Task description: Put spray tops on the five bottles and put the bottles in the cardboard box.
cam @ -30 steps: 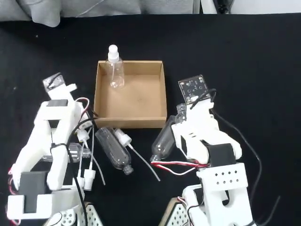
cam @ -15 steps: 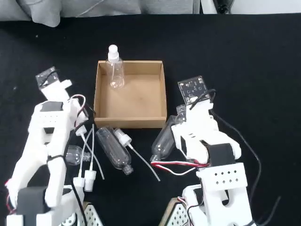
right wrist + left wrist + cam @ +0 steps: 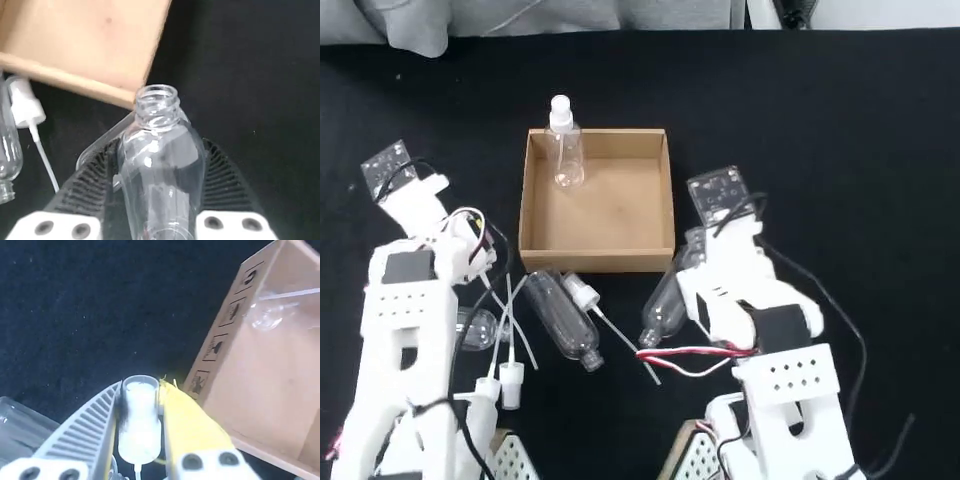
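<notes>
Toward the upper middle of the high view, found the cardboard box [image 3: 597, 262] open on the black table [image 3: 840, 130], with one capped bottle [image 3: 567, 155] at its upper left corner, white top past the far rim. Left of the box, saw the left gripper [image 3: 141, 386] narrowed onto a white spray top [image 3: 138, 430], pinched between both fingers [image 3: 95, 415] just beside the box's outer wall. Below the box's lower right corner, saw the right gripper [image 3: 159, 150] closed around an uncapped clear bottle [image 3: 161, 175], open neck pointed toward that corner. Below the box's lower left corner, noted a second uncapped bottle [image 3: 560, 315] lying on its side, and a loose spray top [image 3: 583, 293] just beside it, thin tube trailing toward lower right. Further left, spotted a third bare bottle [image 3: 473, 328] partly under the left arm [image 3: 405, 300], and two more spray tops [image 3: 510, 378] close together near the lower left edge.
</notes>
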You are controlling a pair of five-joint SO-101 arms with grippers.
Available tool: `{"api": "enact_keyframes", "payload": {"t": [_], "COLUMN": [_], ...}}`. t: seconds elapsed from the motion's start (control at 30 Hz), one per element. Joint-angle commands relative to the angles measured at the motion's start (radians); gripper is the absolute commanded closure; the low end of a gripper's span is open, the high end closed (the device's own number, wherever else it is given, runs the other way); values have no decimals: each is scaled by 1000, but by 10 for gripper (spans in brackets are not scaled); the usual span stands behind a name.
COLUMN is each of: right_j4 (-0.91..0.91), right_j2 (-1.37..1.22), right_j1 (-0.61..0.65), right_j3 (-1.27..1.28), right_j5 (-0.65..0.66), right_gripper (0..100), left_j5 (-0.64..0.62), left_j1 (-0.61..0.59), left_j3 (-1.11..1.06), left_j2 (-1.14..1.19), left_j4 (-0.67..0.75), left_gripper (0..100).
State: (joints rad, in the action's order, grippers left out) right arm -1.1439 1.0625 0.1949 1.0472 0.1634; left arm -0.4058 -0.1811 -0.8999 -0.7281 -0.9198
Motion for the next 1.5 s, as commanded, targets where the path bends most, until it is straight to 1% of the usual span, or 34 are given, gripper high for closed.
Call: {"api": "enact_keyframes", "payload": {"t": [0.0,0.33,0.6,0.73,0.93,1.23,1.33,1.47], "right_j4": [29,28,31,31,31,31,31,32], "right_j2": [31,33,33,33,33,33,41,114], "right_j1": [28,29,29,29,29,29,29,29], "right_j3": [-8,-13,-12,-8,-7,-7,-7,16], "right_j5": [-5,-5,-5,-5,-5,-5,-5,-5], "right_gripper": [900,900,900,900,900,900,900,900], "left_j5": [-6,-8,-9,-55,-57,-54,-51,-54], "left_j1": [-13,-13,-15,-15,-15,-15,-15,-15], "left_j3": [-13,-73,-54,-39,-35,-35,-30,-25], "left_j2": [-150,-397,-489,-516,-552,-667,-735,-816], "left_j4": [2,0,6,57,106,229,235,233], "left_gripper": [971,972,972,972,972,972,972,972]}}
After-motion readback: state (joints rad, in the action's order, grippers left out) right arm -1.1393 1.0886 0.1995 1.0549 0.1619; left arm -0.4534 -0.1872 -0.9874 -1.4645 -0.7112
